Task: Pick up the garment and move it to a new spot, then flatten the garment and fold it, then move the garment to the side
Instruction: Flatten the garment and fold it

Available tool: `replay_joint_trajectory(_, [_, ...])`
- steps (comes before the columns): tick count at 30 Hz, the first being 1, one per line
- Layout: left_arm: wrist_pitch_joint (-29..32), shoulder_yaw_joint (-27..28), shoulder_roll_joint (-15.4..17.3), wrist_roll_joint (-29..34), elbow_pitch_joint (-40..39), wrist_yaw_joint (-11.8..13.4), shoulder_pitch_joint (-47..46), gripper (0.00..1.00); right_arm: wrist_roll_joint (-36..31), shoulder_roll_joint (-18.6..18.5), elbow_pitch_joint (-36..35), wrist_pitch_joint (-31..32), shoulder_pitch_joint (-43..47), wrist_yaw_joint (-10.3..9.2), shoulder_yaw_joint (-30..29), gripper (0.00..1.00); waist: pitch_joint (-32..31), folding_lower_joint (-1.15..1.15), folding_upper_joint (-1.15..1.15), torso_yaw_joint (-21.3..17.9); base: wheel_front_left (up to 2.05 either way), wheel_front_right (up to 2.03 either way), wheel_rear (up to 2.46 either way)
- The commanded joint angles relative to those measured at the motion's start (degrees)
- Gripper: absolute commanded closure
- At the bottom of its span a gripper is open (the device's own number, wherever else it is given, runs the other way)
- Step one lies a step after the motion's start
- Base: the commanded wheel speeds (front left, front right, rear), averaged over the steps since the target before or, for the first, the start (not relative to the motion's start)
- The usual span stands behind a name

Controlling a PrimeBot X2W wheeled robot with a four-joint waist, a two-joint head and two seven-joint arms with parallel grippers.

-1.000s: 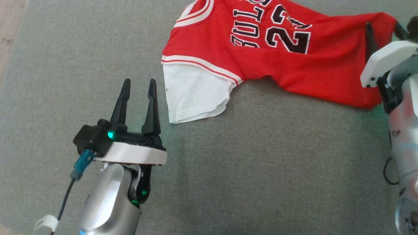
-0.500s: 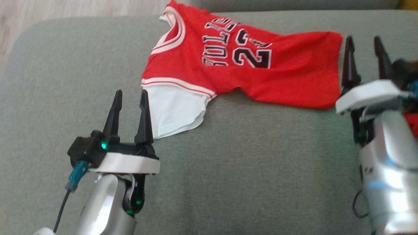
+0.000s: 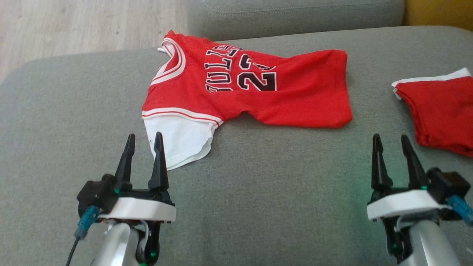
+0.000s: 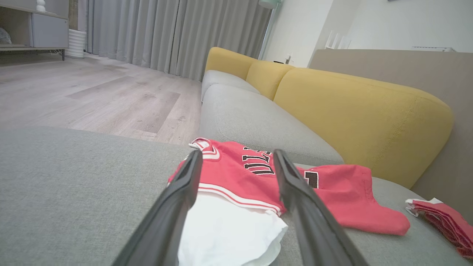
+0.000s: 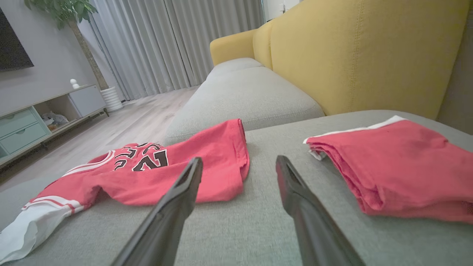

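A red jersey [image 3: 244, 92] lies face up but rumpled on a grey sofa [image 3: 277, 192]. Its neck is toward the robot's left and its hem toward the right. A white sleeve [image 3: 181, 142] pokes out toward the robot.

The left jaws stand wide and empty, just short of that sleeve. The right jaws also stand wide and empty over bare cushion, well apart from the hem. A folded red pile [image 3: 439, 111] lies near the right jaws, on their outer side.

Likely risks:
- **Creases:** the near edge is pinched in and the cloth is wrinkled, so folding before smoothing would probably set the creases.
- **Weak grip:** the fabric looks thin and lies flat on soft upholstery. The jaws may catch only the top layer, or the sofa cover, and the jersey could slip free or bunch up when lifted.
- **Dragging:** a grip on the white sleeve alone may drag the jersey askew.
- **Far edge:** the collar lies right at the cushion's far edge, so a push that way could send it over.
- **The pile:** a wide sweep of the right arm could knock it apart.
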Motion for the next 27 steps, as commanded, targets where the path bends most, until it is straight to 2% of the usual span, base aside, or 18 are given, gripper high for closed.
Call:
replay_joint_trajectory(1, [-0.4,2.2,0.3,0.5,-1.4,0.0,-1.2,0.00,0.4,0.1,-2.6,-0.6,-0.9,0.11,1.8,0.00,-0.2,0.01,0.00,-0.4,0.00,0.00,0.00])
replay_joint_trajectory(12, [-0.3,2.7,0.3,0.5,2.7,0.8,-2.0,0.00,1.8,0.1,-4.8,-0.7,-0.1,0.11,2.9,0.00,0.4,0.01,0.00,-2.2,0.00,0.00,0.00])
replay_joint_trajectory(22, [7.1,2.9,1.9,0.4,13.2,3.5,-9.2,0.00,3.1,0.1,-6.5,-0.7,-1.2,0.11,3.1,0.00,5.1,0.01,0.00,-3.8,0.00,0.00,0.00])
replay_joint_trajectory(27, [9.6,4.0,3.1,0.5,18.6,6.3,-11.7,0.00,3.6,0.1,-6.7,-0.7,-2.0,0.11,3.2,0.00,6.5,0.01,0.00,-4.7,0.00,0.00,0.00])
